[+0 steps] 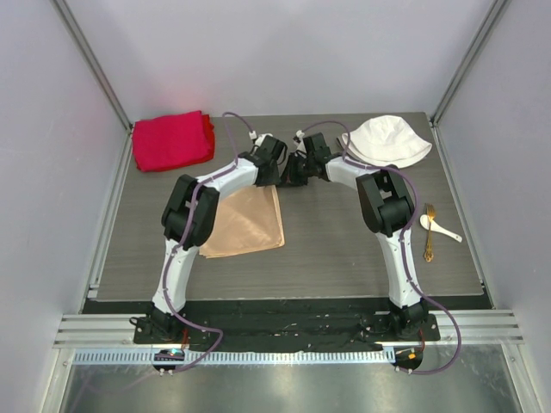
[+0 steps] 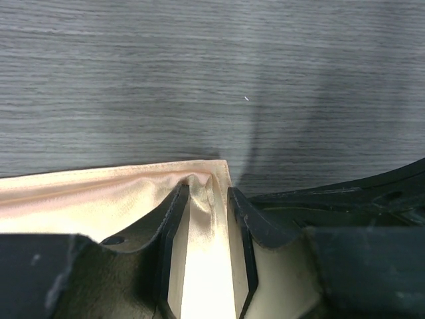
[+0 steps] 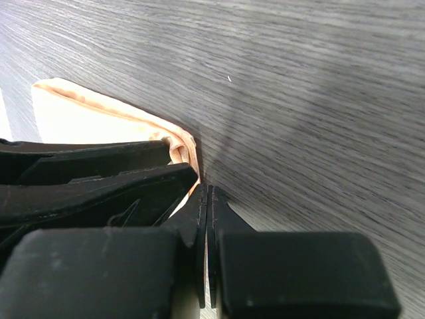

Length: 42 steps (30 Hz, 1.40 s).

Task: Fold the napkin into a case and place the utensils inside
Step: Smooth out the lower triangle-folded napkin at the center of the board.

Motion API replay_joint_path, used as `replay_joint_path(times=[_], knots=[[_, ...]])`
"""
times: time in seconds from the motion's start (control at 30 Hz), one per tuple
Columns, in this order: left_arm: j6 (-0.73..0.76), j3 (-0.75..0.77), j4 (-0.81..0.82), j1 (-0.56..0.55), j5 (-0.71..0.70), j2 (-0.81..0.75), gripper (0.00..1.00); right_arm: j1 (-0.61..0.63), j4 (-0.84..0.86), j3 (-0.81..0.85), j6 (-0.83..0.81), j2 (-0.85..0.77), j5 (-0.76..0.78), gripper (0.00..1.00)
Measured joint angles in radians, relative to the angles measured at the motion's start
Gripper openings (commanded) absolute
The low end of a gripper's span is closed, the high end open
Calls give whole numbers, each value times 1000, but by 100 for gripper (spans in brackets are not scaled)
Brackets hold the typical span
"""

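Observation:
The peach-tan napkin (image 1: 245,222) lies flat on the table left of centre, its shape a rough square. My left gripper (image 1: 277,179) is down on its far right corner. In the left wrist view the jaws (image 2: 206,189) stand apart over the napkin (image 2: 99,193), with a small ridge of cloth between the tips, not pinched. My right gripper (image 1: 289,178) is shut right beside it, its tips (image 3: 207,189) at the napkin's (image 3: 80,116) corner edge. Whether cloth is caught between them I cannot tell. The utensils, a white spoon (image 1: 441,228) and a gold fork (image 1: 429,232), lie at the right.
A thick red cloth (image 1: 172,139) is folded at the far left corner. A white cloth sits at the far right. The grey mat (image 1: 327,249) ends at metal rails on both sides. The two arms meet over the mat's far middle.

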Motion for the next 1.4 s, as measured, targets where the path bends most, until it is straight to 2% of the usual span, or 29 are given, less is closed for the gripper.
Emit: replay_joint_path(times=[0.23,0.53,1.07,1.2,1.33,1.4], knots=[[4,-129,60,0,-6,-92,29,-1,2,-1,0,0,-2,1],[23,-92,51,7,-20,-106,27,-1,0,-1,0,0,-6,1],[27,-12,4,10,-31,-12,25,20,-5,-6,3,-6,-22,1],[27,-12,0,10,-31,-10,22,21,-6,-8,4,-16,-22,1],[33,-12,-2,10,-35,-10,9,21,-8,-12,4,-32,-23,1],[37,-12,-2,10,-39,-10,7,22,-8,-12,4,-41,-23,1]])
